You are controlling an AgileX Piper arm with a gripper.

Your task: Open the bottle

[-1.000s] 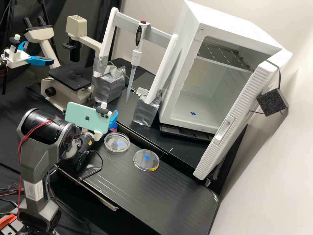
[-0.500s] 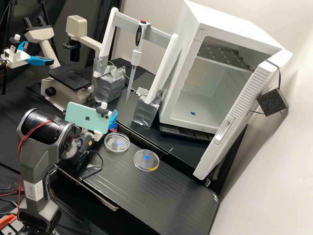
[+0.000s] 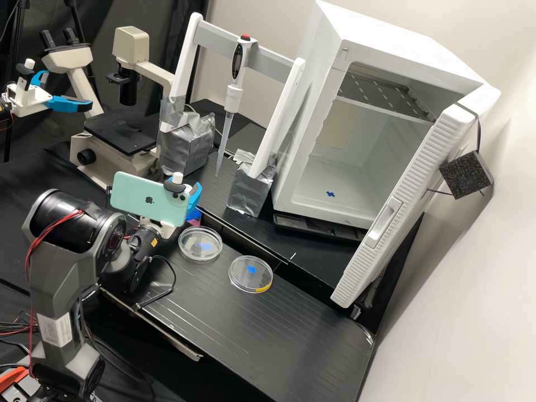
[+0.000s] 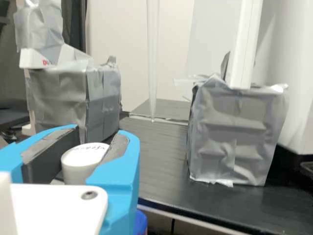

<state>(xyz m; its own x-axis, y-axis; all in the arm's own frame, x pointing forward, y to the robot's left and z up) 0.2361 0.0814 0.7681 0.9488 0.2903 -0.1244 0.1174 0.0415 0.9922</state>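
My gripper is at the bench's left part in the high view, partly behind a mint-green phone, with one blue finger showing. In the wrist view the gripper is shut on a white round cap with handwriting on its top, one pad on each side of it. Below the fingers a piece of a blue and red thing shows, and in the high view a pink and blue thing lies low by the finger. The bottle's body is mostly hidden, so whether the cap is on it cannot be told.
Two clear round dishes lie on the black bench. Behind, a pipette hangs from a white stand with foil-wrapped feet. A microscope stands at the left, a white incubator with its door wide open at the right.
In the high view my arm has drawn back slightly to the left, and the phone has tilted a little and moved slightly. A bit more blue shows below the finger. The dishes have not moved.
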